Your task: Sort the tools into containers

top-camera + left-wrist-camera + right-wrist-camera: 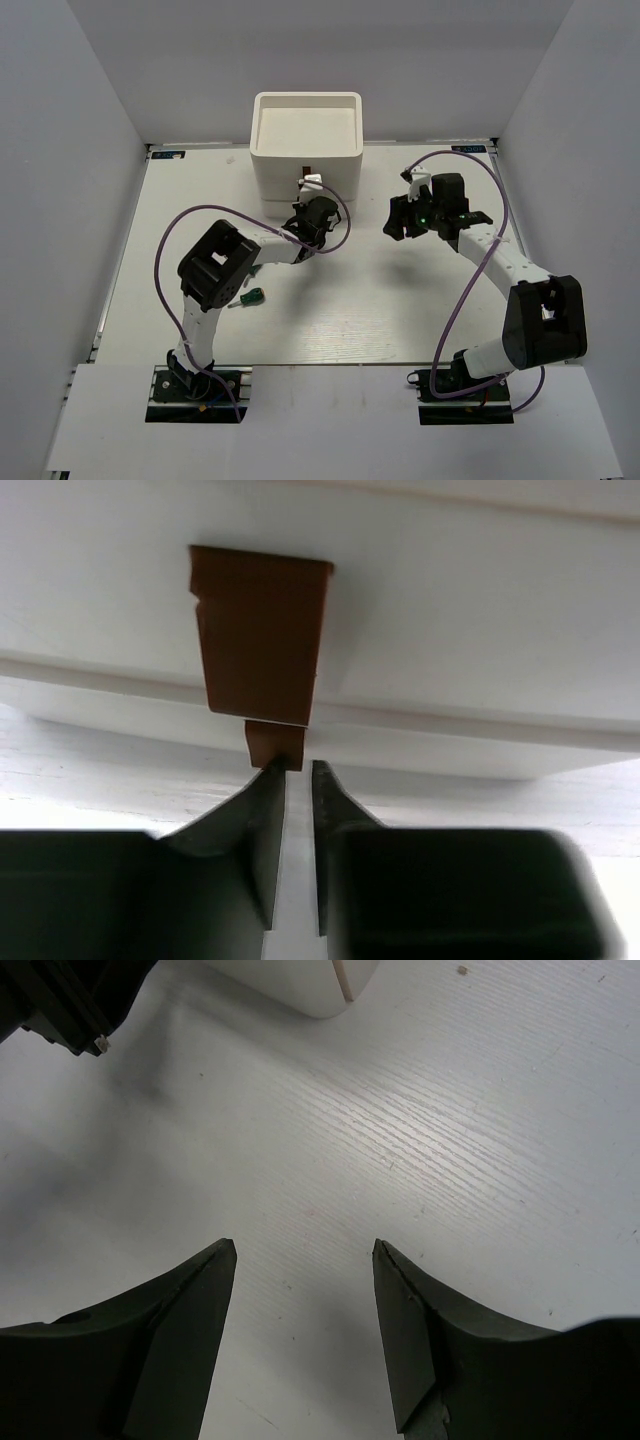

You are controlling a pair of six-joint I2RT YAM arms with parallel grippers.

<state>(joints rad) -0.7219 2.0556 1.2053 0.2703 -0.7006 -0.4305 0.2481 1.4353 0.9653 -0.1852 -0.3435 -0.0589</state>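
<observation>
Left gripper (297, 765) is standing narrow at the brown tab (260, 630) of the white organizer (340, 170), far centre.
Its fingertips (270, 790) are only touching the tab's lower end, so I cannot tell if it is holding; a pull risks slipping off.

You are looking at a white table (400, 310) with a faint wood grain. It is boxed in by plain white walls: a back wall (320, 60), a left wall (60, 220) and a right wall (585, 150). At the table's far edge you find a small blue label (168, 154) in the left corner and a second blue label (470, 148) in the right corner. A white board (330, 415) spans the near edge. Your right wrist view shows a tiny dark speck (461, 971) on the tabletop.
</observation>
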